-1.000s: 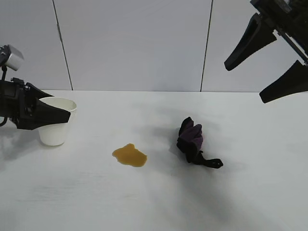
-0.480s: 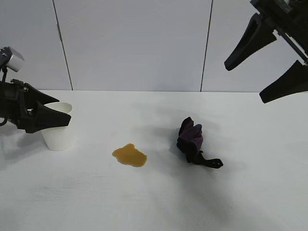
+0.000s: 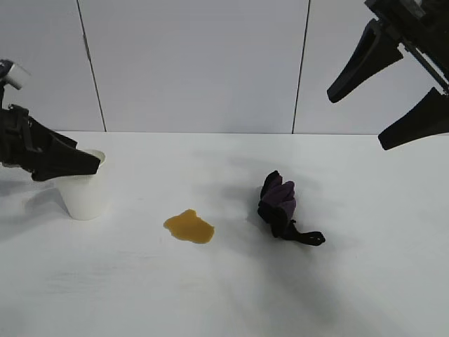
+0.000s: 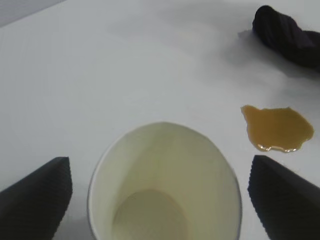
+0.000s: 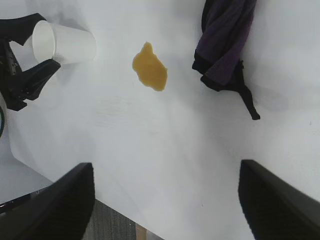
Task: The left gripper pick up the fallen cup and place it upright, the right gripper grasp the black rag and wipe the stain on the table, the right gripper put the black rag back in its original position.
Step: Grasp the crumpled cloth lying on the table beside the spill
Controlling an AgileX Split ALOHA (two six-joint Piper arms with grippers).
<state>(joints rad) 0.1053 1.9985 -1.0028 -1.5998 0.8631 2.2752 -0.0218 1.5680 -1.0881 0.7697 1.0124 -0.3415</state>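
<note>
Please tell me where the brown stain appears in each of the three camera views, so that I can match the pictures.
Exterior view: the stain lies on the table, between the cup and the black rag.
Left wrist view: the stain is at the right edge, beyond the cup.
Right wrist view: the stain is near the top centre.
Shared landmark: the black rag beside the stain, seen in all three views.

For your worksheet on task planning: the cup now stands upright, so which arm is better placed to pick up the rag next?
Right. Its end effector hangs open above the rag, while the left end effector is at the cup, beyond the stain.
</note>
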